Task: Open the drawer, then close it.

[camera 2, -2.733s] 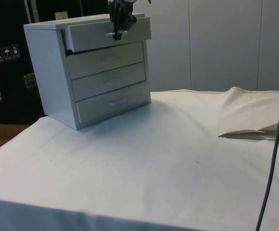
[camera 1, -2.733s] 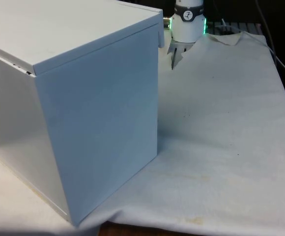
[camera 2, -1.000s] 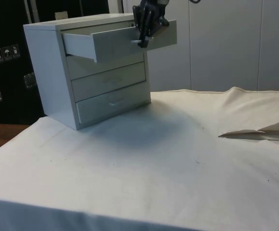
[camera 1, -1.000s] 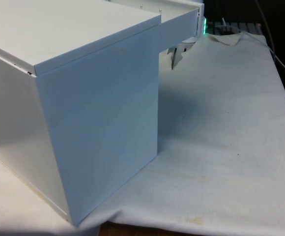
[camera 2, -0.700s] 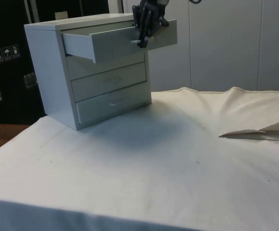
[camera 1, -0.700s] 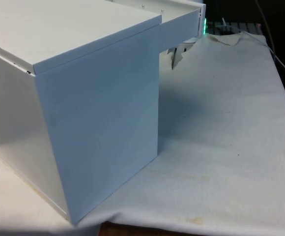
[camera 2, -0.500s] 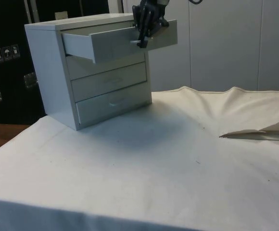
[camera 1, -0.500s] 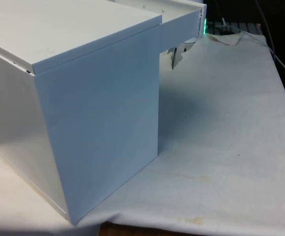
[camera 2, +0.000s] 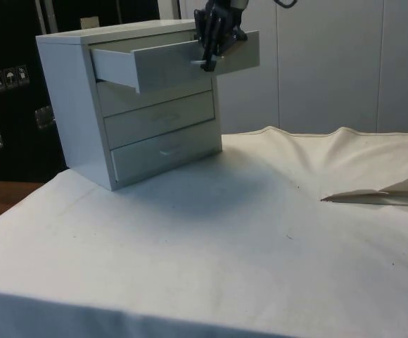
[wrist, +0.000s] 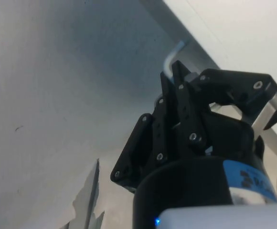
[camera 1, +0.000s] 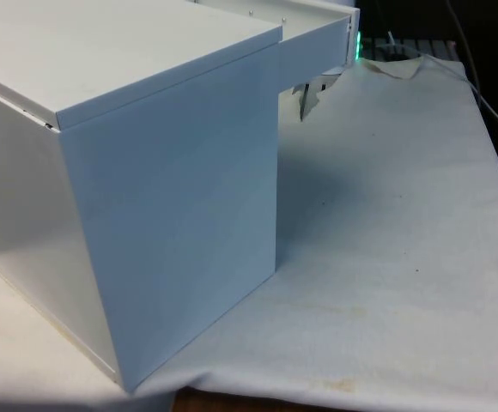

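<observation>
Gripper (camera 2: pixel 209 62): black, two fingers clamped on the small metal handle (wrist: pixel 171 58) of the top drawer (camera 2: pixel 163 63), upper centre of the side view. Top drawer: white, pulled well out of the chest of drawers (camera 2: pixel 77 105), front panel clear of the cabinet face. Chest: white, at the side view's left, lower drawers flush. Cloth (camera 2: pixel 260 239): white, rumpled at the side view's right.

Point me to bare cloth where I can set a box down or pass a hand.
Free: the wide white cloth in front of the chest of drawers, out to the near edge. Cloth wrinkles border it on one side. Crowded: under and around the pulled-out top drawer, where the pincer grips its handle.
</observation>
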Motion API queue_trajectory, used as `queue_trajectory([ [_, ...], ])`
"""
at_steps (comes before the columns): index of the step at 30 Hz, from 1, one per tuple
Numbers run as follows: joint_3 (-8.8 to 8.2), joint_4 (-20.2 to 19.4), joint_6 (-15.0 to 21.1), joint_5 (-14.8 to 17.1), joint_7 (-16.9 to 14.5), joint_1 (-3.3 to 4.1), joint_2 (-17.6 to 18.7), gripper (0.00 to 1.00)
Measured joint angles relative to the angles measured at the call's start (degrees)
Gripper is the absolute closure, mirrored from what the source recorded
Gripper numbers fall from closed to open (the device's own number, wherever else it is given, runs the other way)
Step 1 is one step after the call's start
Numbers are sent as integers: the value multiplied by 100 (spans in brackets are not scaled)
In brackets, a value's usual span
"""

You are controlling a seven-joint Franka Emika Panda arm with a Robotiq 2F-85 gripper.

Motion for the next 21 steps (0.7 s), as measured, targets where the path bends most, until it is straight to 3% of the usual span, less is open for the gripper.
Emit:
queue_trajectory([
  [5, -23, -97, 195, -120, 40, -29, 0, 99],
  [13, -80, -264, 544, -590, 327, -74, -40, 99],
  [21, -92, -298, 630, -796, 453, -97, -69, 99],
])
